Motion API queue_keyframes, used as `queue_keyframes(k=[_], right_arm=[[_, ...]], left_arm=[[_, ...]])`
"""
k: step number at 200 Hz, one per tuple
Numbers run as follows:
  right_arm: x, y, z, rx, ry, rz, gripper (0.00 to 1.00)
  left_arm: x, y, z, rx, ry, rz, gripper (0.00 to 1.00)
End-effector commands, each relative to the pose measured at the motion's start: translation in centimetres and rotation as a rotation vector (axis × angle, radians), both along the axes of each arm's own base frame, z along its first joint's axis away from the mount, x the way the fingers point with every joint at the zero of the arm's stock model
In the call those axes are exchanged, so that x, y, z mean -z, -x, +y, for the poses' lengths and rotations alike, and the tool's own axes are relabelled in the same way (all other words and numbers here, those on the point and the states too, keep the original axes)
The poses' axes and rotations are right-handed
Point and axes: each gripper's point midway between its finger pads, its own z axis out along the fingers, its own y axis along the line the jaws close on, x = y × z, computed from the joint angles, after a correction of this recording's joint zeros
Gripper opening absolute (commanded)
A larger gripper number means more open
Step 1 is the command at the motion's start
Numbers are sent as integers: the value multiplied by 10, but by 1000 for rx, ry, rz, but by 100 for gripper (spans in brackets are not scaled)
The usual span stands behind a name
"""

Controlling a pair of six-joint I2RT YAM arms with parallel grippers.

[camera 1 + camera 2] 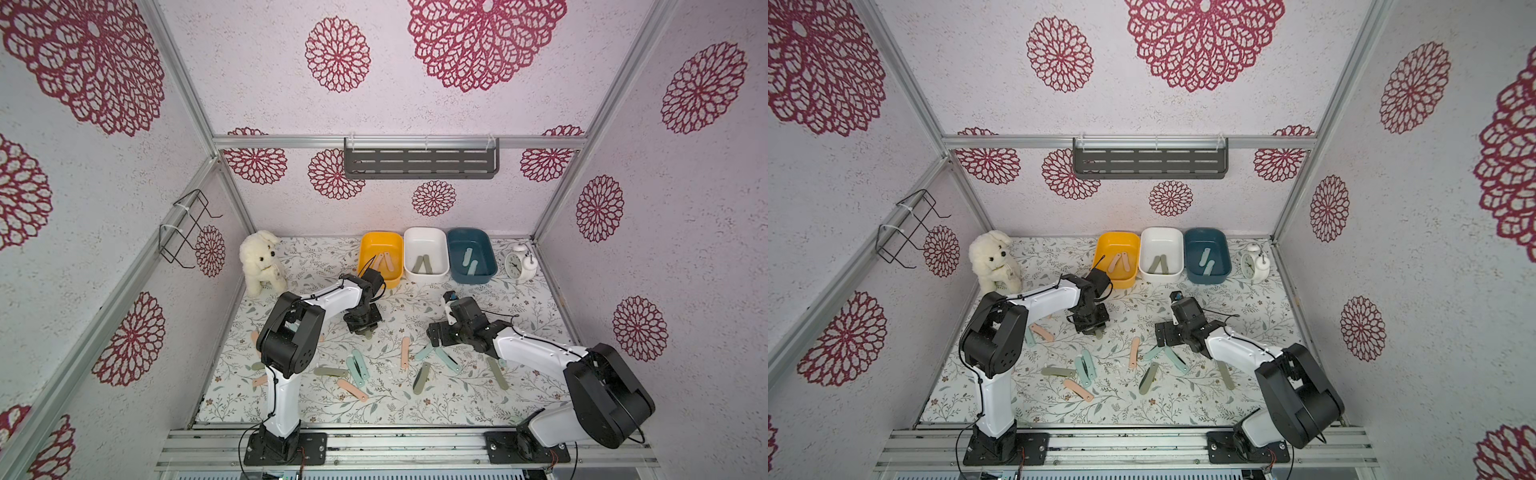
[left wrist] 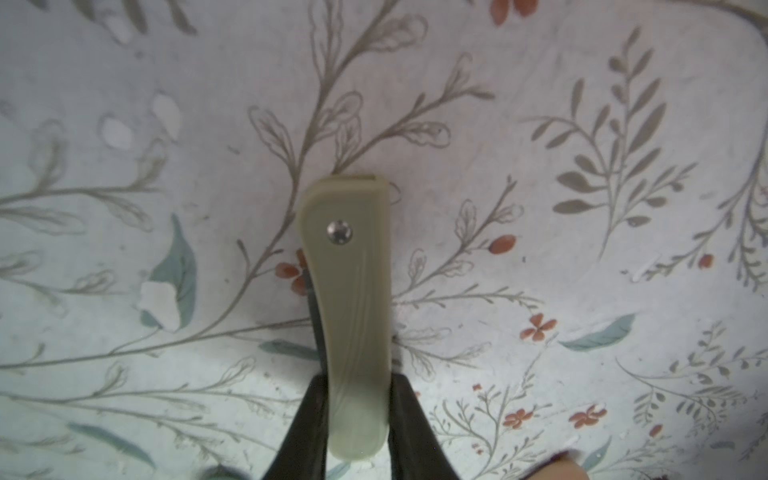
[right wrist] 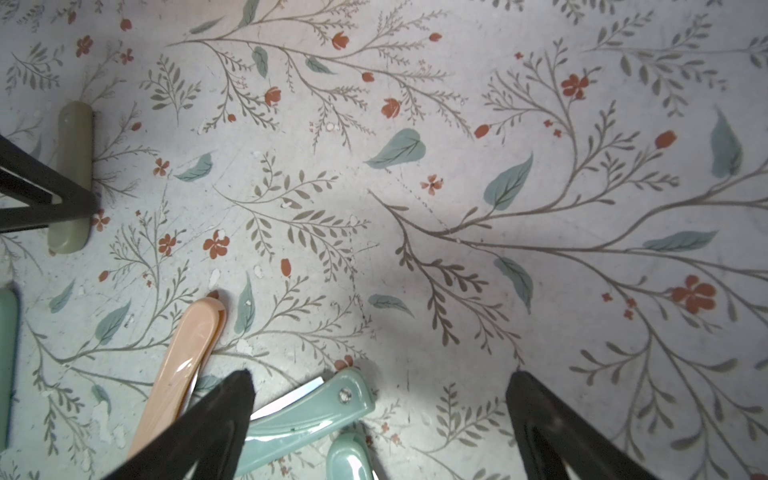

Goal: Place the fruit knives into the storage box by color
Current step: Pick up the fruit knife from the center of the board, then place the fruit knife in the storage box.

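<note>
My left gripper (image 2: 359,415) is shut on an olive grey-green fruit knife (image 2: 349,311), low over the mat in both top views (image 1: 365,330) (image 1: 1098,330). My right gripper (image 3: 380,386) stands open above bare mat, right of a mint knife (image 3: 307,415) and a peach one (image 3: 183,365). Several more knives lie loose mid-table, such as an olive one (image 1: 422,377) and a peach one (image 1: 352,390). The storage box is three tubs at the back: yellow (image 1: 365,249) with peach knives, white (image 1: 424,229) with olive ones, dark teal (image 1: 467,230) with mint ones.
A white plush dog (image 1: 262,262) sits at the back left and a white alarm clock (image 1: 517,262) at the back right, beside the tubs. A grey slotted shelf (image 1: 419,160) hangs on the back wall, a wire rack (image 1: 187,228) on the left wall.
</note>
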Motion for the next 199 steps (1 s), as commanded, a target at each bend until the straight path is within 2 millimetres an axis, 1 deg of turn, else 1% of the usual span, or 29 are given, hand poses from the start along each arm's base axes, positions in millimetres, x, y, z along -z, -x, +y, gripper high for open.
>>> queue_keyframes(k=[1, 13, 37, 47, 71, 87, 93, 99, 103, 109, 112, 116, 133, 152, 161, 176, 184, 199], right_arm=[[-11, -10, -1, 23, -23, -26, 99], [-11, -14, -5, 42, -46, -31, 99], [-23, -30, -9, 75, -81, -80, 99], [-25, -34, -11, 83, -86, -95, 99], [-24, -48, -20, 116, -103, -111, 99], [-26, -56, -26, 135, -111, -121, 99], [-27, -59, -27, 141, -113, -125, 99], [-28, -61, -29, 146, -116, -128, 99], [-29, -62, -31, 150, -120, -128, 99], [-29, -63, -32, 153, -123, -130, 99], [-29, -63, -32, 155, -123, -131, 99], [-29, -64, -34, 158, -124, -128, 99], [-28, -66, -36, 162, -128, -119, 99], [-28, -68, -39, 166, -127, -117, 99], [-26, -68, -41, 168, -124, -112, 99], [-23, -68, -43, 168, -124, -102, 99], [-22, -68, -44, 172, -122, -100, 99], [-21, -67, -46, 173, -123, -95, 99]], left_arm=[[-8, -12, -8, 33, 32, -40, 19], [-23, -19, -24, 88, 56, -80, 19], [-57, -40, -48, 173, 58, -171, 18], [-68, -50, -57, 198, 72, -205, 18], [-92, -84, -85, 250, 124, -290, 18], [-99, -106, -99, 291, 123, -327, 18], [-107, -117, -105, 301, 127, -358, 18], [-107, -126, -110, 312, 128, -376, 18], [-112, -134, -116, 318, 139, -403, 18], [-113, -144, -124, 327, 153, -431, 18], [-117, -149, -127, 330, 161, -452, 18], [-116, -156, -132, 338, 169, -470, 18], [-120, -182, -155, 362, 218, -566, 18], [-116, -204, -178, 384, 267, -653, 19], [-112, -212, -187, 384, 298, -677, 19], [-101, -223, -195, 377, 324, -699, 19], [-94, -226, -198, 375, 328, -699, 20], [-90, -229, -202, 371, 345, -702, 22]])
